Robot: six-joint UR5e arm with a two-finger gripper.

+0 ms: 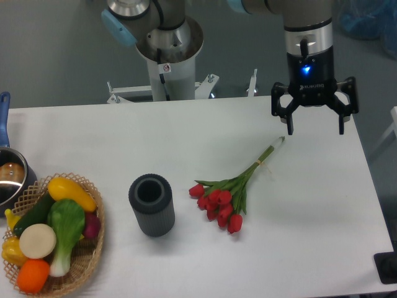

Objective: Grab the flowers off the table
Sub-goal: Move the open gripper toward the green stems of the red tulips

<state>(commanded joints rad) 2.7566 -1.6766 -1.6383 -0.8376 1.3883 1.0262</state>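
Note:
The flowers (pixel 224 197), a bunch of red tulip buds with green leaves, lie flat on the white table (pixel 186 130) right of centre. Their thin green stems run up and to the right, ending near the gripper. My gripper (pixel 314 128) hangs open above the table's back right part, its fingers spread wide with nothing between them. Its finger on the picture's left sits just above and right of the stem tips. The gripper touches nothing.
A dark grey ribbed cylinder (pixel 151 204) stands upright left of the flowers. A wicker basket (pixel 87 261) of toy vegetables sits at the front left corner. A metal pot (pixel 9 180) with a blue handle is at the left edge. The robot's base (pixel 167 56) rises behind the table.

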